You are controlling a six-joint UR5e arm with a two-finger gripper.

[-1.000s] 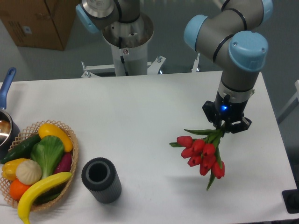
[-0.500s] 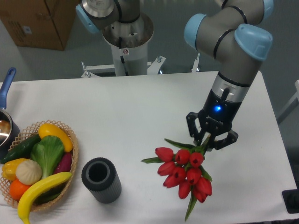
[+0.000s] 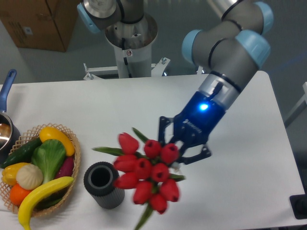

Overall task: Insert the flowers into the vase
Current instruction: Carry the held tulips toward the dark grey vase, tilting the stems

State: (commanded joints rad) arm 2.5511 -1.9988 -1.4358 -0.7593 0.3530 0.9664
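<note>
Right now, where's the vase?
The vase stands on the table near the front edge, left of centre, just right of the basket, with the gripper-held flowers right beside it.

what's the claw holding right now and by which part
The claw holds the flowers by the stem end, red buds hanging toward the camera.

The end effector (image 3: 176, 146) swung leftward across the counter (image 3: 144, 105), carrying the flowers (image 3: 146, 172) with it. The red buds, earlier well right of the vase (image 3: 103, 185), ended up just beside it.
</note>
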